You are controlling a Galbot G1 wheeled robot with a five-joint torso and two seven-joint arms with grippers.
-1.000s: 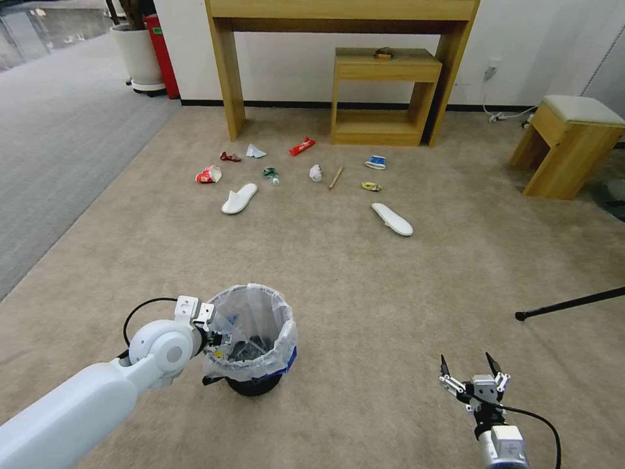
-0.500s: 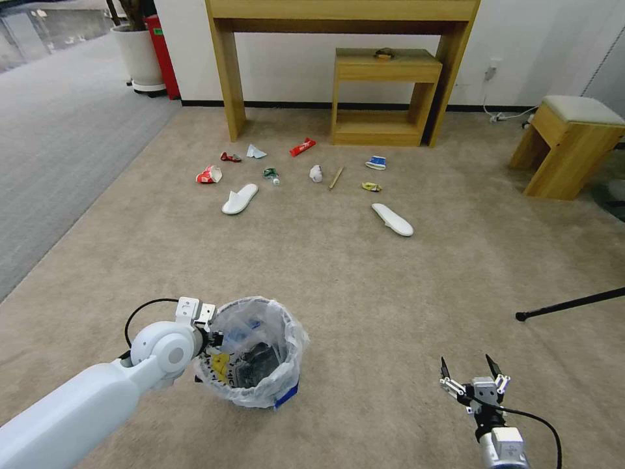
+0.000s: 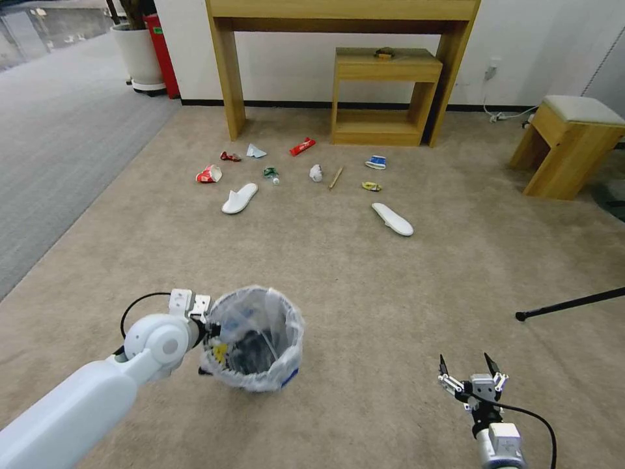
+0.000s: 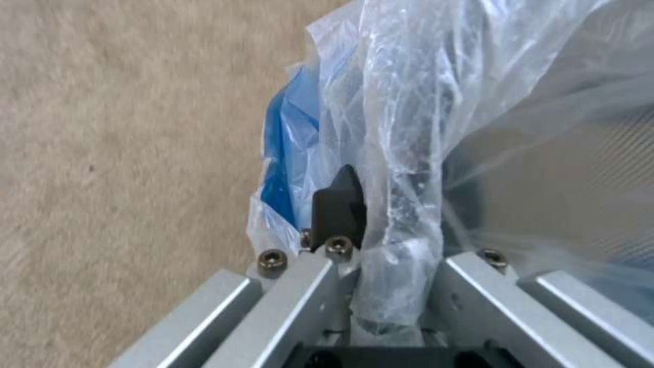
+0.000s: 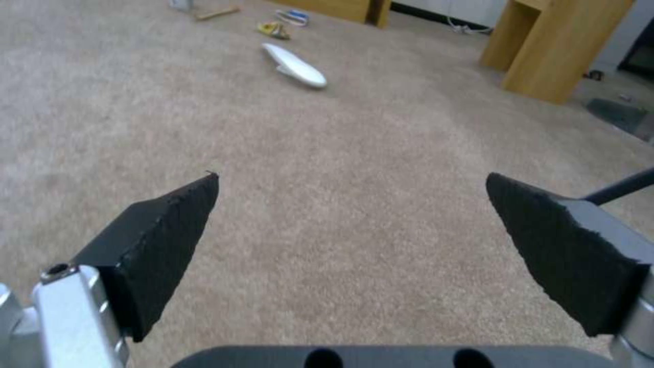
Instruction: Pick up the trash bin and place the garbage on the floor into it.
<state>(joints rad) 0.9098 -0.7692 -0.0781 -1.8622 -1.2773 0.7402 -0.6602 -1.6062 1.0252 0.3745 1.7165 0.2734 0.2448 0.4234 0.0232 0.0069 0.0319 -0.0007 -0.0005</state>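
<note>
Left end effector is lifting the trash bin off the beige carpet, higher than half a second ago.

Its fingers are clamping the bag-lined rim, the arm reaching forward from the lower left. Ahead, litter is lying scattered: two white slippers, a crushed cup, two red wrappers, one bottle, one paper wad, one stick. Right end effector is hovering low at the right, fingers spread wide and empty.
</note>
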